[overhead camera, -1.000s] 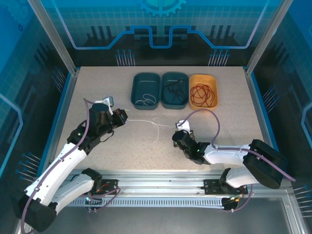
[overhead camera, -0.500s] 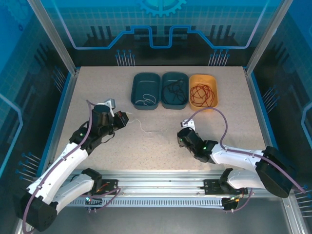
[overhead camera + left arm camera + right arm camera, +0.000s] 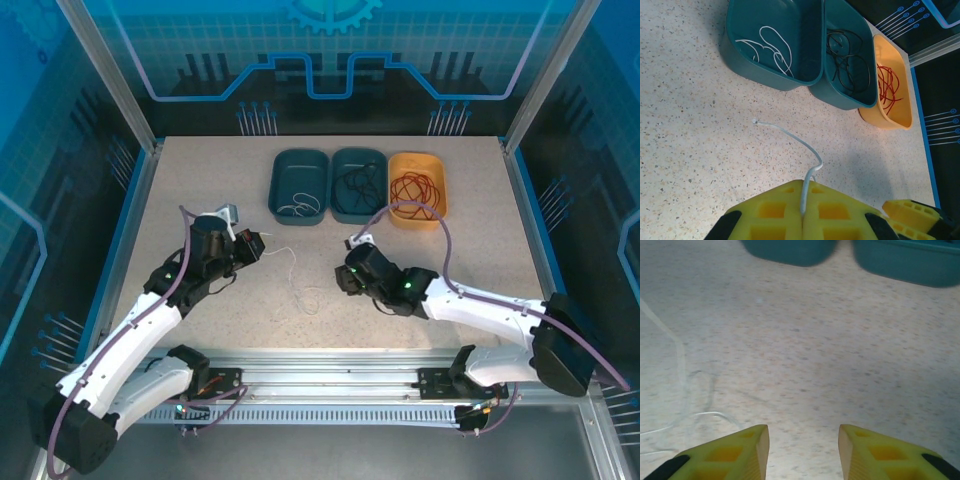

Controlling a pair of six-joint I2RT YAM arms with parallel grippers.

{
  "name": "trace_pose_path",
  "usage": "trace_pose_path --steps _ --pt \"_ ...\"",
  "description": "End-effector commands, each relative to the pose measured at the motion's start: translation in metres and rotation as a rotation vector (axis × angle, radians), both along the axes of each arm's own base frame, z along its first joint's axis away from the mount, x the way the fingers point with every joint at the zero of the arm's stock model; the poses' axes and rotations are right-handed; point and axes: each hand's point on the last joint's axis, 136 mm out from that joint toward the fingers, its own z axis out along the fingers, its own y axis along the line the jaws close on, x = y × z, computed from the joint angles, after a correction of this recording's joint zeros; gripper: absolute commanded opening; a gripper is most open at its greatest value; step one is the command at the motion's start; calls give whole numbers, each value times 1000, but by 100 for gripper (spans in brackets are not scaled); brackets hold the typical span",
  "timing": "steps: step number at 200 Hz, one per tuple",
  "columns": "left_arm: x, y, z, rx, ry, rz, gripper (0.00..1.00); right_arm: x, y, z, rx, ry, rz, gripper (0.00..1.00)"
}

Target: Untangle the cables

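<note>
Your left gripper [image 3: 803, 210] clamped the white cable [image 3: 790, 136], with slack trailing toward four o'clock across the table [image 3: 200, 190]. Your right gripper [image 3: 803, 437] stood parted and empty. The best move was probably to catch that slack low.

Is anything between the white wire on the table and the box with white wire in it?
Nothing visible does. Only bare table lies between the white wire, pinched in the left gripper, and the left teal box.

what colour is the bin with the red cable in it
Yellow-orange bin, holding the red cable; clearest in the left wrist view.
</note>
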Motion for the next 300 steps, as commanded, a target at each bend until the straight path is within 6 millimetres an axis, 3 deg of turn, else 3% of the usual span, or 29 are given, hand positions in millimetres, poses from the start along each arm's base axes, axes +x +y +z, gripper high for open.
trace_pose_path --steps 1,57,82,107,160,231,300 --pt "-1 0 4 -19 -19 -5 2 -24 17 -2 -27 118 27 40" --pt "4 12 0 51 -13 47 3 -64 109 -4 17 186 256 40" --pt "9 14 1 65 -8 64 2 -75 136 -14 -35 179 306 50" --pt "13 14 -1 62 -2 74 2 -67 139 -28 -143 189 234 59" --pt "17 17 -10 47 10 103 3 -61 142 -58 -284 232 146 61" --pt "18 16 -18 42 24 109 3 -55 139 -79 -393 246 102 62" --pt "18 18 -24 48 34 113 3 -57 127 -81 -390 258 85 38"
